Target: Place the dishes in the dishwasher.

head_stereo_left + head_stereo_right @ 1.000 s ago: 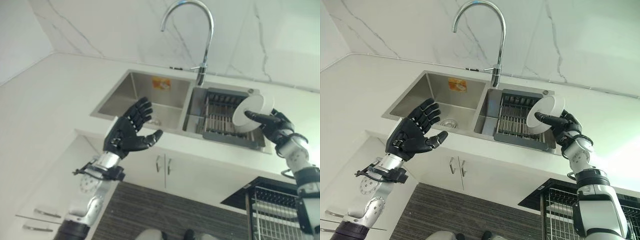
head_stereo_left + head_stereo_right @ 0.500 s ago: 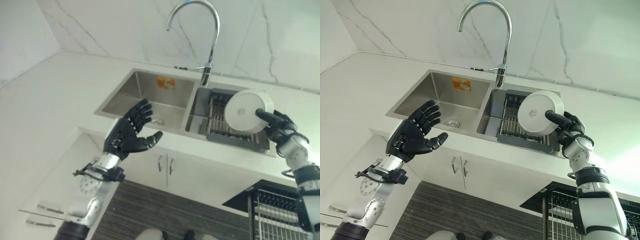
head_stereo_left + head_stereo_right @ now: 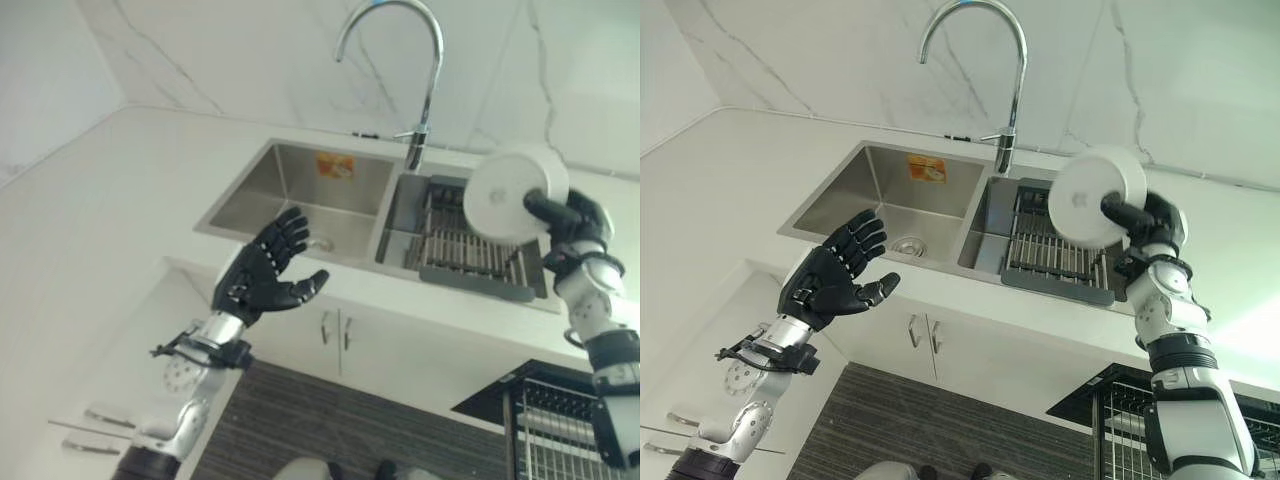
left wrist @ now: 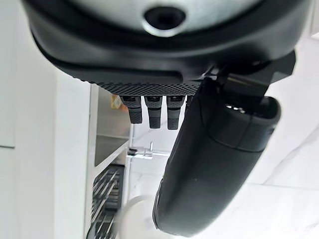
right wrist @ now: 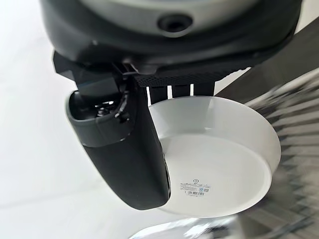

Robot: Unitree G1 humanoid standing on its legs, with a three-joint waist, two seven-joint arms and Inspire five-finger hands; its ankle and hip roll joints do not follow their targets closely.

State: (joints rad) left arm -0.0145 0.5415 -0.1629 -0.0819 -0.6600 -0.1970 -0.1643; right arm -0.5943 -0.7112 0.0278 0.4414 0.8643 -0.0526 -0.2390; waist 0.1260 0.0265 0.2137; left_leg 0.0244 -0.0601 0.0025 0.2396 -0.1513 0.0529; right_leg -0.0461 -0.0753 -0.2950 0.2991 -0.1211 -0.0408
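Your right hand point(image 3: 1145, 215) pinches the white dish point(image 3: 1092, 196) above the sink rack point(image 3: 1055, 262); its fingers sit hidden behind the dish. Left hand point(image 3: 832, 280) spread open.

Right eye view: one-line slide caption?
Right hand holds a white dish above the sink rack; left hand open.

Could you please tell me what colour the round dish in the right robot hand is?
Plain white round dish, clearest in the right wrist view.
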